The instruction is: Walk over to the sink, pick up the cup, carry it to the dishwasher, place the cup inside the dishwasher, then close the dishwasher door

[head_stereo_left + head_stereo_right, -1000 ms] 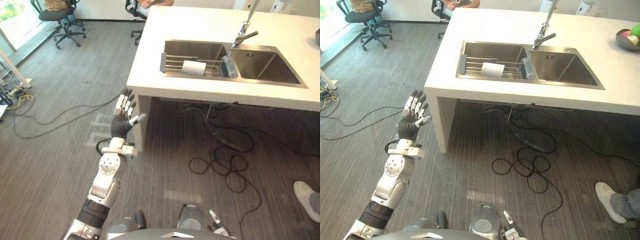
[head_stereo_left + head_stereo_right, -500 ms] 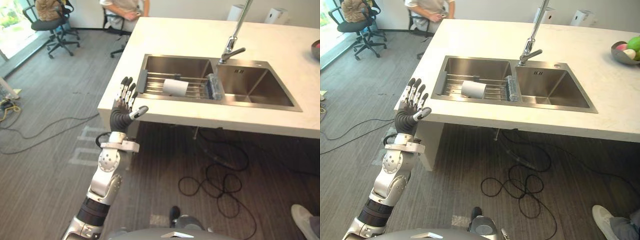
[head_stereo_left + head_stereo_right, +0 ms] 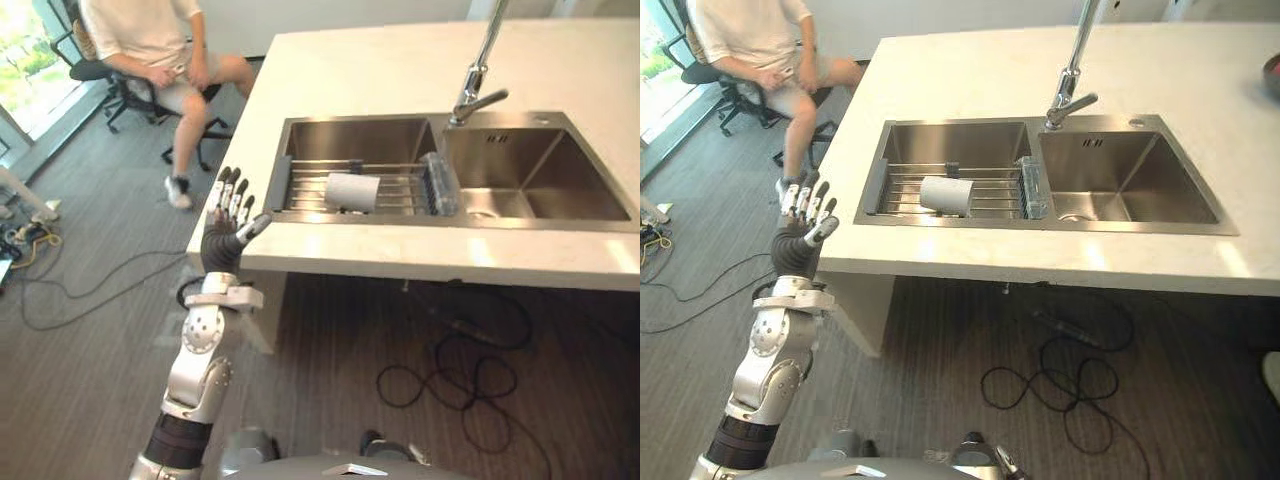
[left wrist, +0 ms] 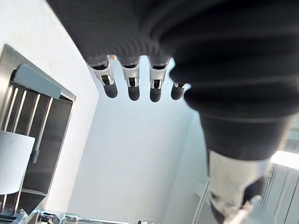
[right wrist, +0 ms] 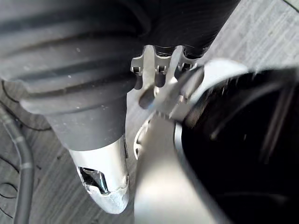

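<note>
Left hand: raised upright on a bent arm, fingers straight and spread, thumb out, at the countertop's near left corner. White cup: on its side on the wire rack across the sink's left basin. Right hand: open, pointing down low by the body.

The silver-grey left arm, with a round joint housing and a black ribbed band, ends in a dark ribbed cover on the left hand, whose fingers are silver with dark tips; the right hand wears the same cover.
</note>
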Controlling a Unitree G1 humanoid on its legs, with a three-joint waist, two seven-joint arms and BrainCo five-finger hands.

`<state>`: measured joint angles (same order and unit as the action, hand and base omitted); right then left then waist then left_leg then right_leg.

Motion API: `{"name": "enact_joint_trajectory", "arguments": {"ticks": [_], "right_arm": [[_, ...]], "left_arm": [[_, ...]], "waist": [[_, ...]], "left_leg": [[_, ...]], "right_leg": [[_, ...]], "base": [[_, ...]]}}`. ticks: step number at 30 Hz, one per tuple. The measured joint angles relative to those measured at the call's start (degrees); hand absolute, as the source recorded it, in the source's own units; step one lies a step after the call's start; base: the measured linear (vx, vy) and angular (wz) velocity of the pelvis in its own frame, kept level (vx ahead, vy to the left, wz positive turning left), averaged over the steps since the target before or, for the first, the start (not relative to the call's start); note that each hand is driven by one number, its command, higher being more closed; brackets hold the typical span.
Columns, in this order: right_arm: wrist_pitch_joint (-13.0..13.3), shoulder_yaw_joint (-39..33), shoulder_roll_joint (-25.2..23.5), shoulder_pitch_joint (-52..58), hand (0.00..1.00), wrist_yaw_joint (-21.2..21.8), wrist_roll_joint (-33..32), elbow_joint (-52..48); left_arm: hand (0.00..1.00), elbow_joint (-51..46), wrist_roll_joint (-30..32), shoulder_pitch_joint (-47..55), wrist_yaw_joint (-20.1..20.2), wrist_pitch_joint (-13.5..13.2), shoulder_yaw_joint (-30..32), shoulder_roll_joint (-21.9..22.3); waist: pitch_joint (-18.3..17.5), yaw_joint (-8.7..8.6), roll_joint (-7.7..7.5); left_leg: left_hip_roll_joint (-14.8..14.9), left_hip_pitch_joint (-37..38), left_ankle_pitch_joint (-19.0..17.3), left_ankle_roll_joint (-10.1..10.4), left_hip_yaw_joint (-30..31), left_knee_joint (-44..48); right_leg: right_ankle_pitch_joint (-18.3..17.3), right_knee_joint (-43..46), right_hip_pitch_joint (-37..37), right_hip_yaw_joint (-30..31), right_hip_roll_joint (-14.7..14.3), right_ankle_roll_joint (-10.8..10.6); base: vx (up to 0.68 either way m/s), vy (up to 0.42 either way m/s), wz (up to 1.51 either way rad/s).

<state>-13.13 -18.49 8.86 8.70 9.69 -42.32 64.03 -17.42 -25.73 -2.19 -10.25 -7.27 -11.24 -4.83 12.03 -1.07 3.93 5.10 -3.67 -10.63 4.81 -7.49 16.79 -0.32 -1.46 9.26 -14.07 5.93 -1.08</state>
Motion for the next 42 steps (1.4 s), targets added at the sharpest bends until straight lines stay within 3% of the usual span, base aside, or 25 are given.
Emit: {"name": "enact_joint_trajectory", "arguments": {"ticks": [1,2,3,7,8,17,22,25,28,31,32,33,34,35,37,39,41,42], "right_arm": [[-0.4,0.2,0.4,0.3,0.0,0.4,0.0,-0.1],[-0.9,0.2,1.3,0.4,0.0,1.0,0.0,-0.1],[-0.9,0.2,1.3,0.4,0.0,1.0,0.0,-0.3],[-1.8,0.3,0.3,-0.3,0.0,0.7,-0.2,-1.1],[-0.6,2.6,-1.0,4.6,0.0,-0.3,-2.6,-2.4],[0.1,2.6,-1.2,4.6,0.0,-0.3,-2.2,-2.4],[1.1,-0.3,-1.3,4.5,0.0,-0.3,-2.3,-2.2],[3.2,-3.9,-1.8,3.9,0.0,-0.2,-2.2,-0.4],[4.6,-7.7,-1.8,3.1,0.0,-0.2,-2.3,0.2],[7.2,-9.7,-1.6,2.3,0.0,-1.1,-2.3,0.1],[8.8,-10.8,-1.5,1.6,0.0,-1.9,-1.8,-0.1],[10.3,-11.3,-2.2,1.0,0.0,-2.8,-0.4,-0.1],[10.8,-11.3,-2.4,0.9,0.0,-2.9,0.2,-0.1],[11.1,-11.4,-3.1,1.0,0.0,-2.9,1.7,-0.1],[11.6,-12.1,-4.4,1.0,0.0,-3.4,3.5,0.0],[11.7,-14.9,-6.4,1.6,0.0,-4.5,4.5,0.0],[11.3,-16.5,-7.8,2.9,0.0,-5.0,4.8,0.0],[10.3,-16.5,-8.4,4.1,0.0,-5.1,4.8,0.0]], "left_arm": [[0.0,-0.3,0.0,0.5,0.3,-0.1,0.0,0.3],[0.0,-0.2,0.0,1.5,0.7,-0.1,0.0,1.0],[0.0,0.3,0.0,2.2,0.6,0.0,0.4,0.7],[0.0,0.1,-1.3,2.4,1.0,0.0,2.5,0.2],[0.0,0.7,-3.4,3.7,4.8,-1.9,2.4,0.6],[0.0,3.5,-3.5,4.5,4.4,-2.2,1.4,0.4],[0.0,5.7,-5.8,2.6,3.4,-1.8,-0.5,0.1],[0.0,5.2,-7.5,-0.3,3.4,-0.7,-1.6,-1.2],[0.0,3.1,-7.9,-4.2,4.7,0.8,-2.9,-1.6],[0.0,1.6,-7.8,-6.4,5.7,1.0,-2.8,-0.9],[0.0,1.9,-7.7,-7.3,5.6,1.0,-2.9,-0.6],[0.0,2.2,-7.6,-8.1,5.4,0.9,-2.9,-0.8],[0.0,2.5,-7.6,-8.4,5.2,0.8,-2.9,-0.8],[0.0,2.9,-7.6,-8.4,4.4,0.1,-2.9,-0.7],[0.0,3.5,-7.7,-9.4,4.1,-1.9,-2.7,-1.4],[0.0,5.4,-7.7,-11.0,4.0,-3.7,-2.9,-1.9],[0.0,6.9,-7.7,-11.3,3.1,-4.5,-2.9,-1.9],[0.0,7.1,-7.8,-11.3,2.9,-4.5,-2.7,-2.0]], "waist": [[0.0,0.08,0.6],[0.1,0.45,2.58],[0.0,0.65,2.52],[-0.2,1.5,0.16],[-6.6,2.38,-0.96],[-6.5,1.2,-0.65],[-6.9,0.63,-0.59],[-7.6,0.6,-1.12],[-8.8,0.52,-1.41],[-8.7,0.82,-1.42],[-8.3,0.67,-1.85],[-7.0,0.2,-3.28],[-6.1,-0.06,-3.02],[-5.7,-0.61,-2.99],[-5.7,-0.88,-3.11],[-5.1,-0.93,-3.82],[-4.9,-1.23,-4.11],[-5.1,-1.14,-5.1]], "left_leg": [[-0.1,0.0,2.9,0.3,1.1,-3.6],[0.2,-0.1,12.0,-0.1,3.6,-7.4],[0.0,0.8,11.5,-2.1,3.1,-6.8],[-2.5,1.0,11.5,-2.8,1.4,-9.7],[-1.7,5.4,16.1,-1.9,1.3,-19.1],[-1.2,6.8,16.9,-1.5,1.6,-21.2],[-0.6,7.0,16.8,-1.2,1.1,-21.3],[-0.8,7.1,16.4,-1.3,0.5,-21.3],[-2.3,7.7,15.2,-1.8,0.3,-21.2],[-3.6,8.9,13.2,-2.9,-0.2,-21.2],[-4.3,10.2,12.7,-3.4,-0.4,-20.9],[-5.1,12.1,10.8,-4.9,-0.1,-19.8],[-5.0,13.1,9.9,-5.4,0.2,-19.0],[-4.2,13.2,7.7,-5.5,0.6,-16.7],[-3.5,12.7,6.5,-5.6,1.4,-15.3],[-3.0,12.3,5.5,-5.3,2.6,-14.6],[-2.1,11.8,3.6,-4.3,2.9,-12.6],[-2.0,12.6,2.3,-3.3,2.9,-11.8]], "right_leg": [[-0.3,0.1,0.3,0.4,-0.6,-0.3],[-1.2,0.9,0.7,1.5,-2.5,-1.2],[-1.9,2.1,0.8,2.7,-2.3,-1.9],[-5.1,7.4,-3.2,4.0,0.9,-3.6],[-2.9,1.8,-0.3,1.4,-0.3,-2.7],[-3.1,0.5,0.9,0.5,-1.0,-2.8],[-3.3,-0.2,1.0,0.1,-1.4,-2.6],[-3.6,-0.4,0.9,0.1,-1.0,-2.9],[-5.2,2.8,0.4,-0.7,0.8,-3.6],[-9.0,18.3,-5.7,-3.2,4.7,-5.5],[-8.9,30.5,-10.6,-4.7,7.8,-4.9],[-6.7,40.4,-13.2,-4.9,11.0,-4.2],[-6.4,43.8,-14.2,-4.6,12.0,-4.5],[-9.6,43.4,-15.1,-3.5,11.8,-4.4],[-11.0,35.1,-16.8,-2.5,10.6,-5.0],[-7.7,23.4,-18.6,1.1,9.2,-5.2],[-3.6,17.8,-18.2,2.6,8.1,-5.6],[-1.2,15.8,-16.9,2.2,8.0,-4.6]], "base": [[0.16,0.122,-0.36],[0.14,0.1,-0.44],[0.19,0.097,-0.38],[0.15,0.066,-0.13],[0.07,0.035,-0.07],[0.0,-0.012,0.02],[0.03,-0.04,-0.05],[0.06,-0.023,-0.09],[0.11,0.027,0.02],[0.09,0.089,-0.09],[0.06,0.119,-0.11],[0.05,0.129,-0.05],[0.05,0.114,0.07],[0.06,0.109,0.18],[0.09,0.083,0.23],[0.15,-0.013,0.29],[0.19,-0.113,0.3],[0.25,-0.186,0.16]]}}
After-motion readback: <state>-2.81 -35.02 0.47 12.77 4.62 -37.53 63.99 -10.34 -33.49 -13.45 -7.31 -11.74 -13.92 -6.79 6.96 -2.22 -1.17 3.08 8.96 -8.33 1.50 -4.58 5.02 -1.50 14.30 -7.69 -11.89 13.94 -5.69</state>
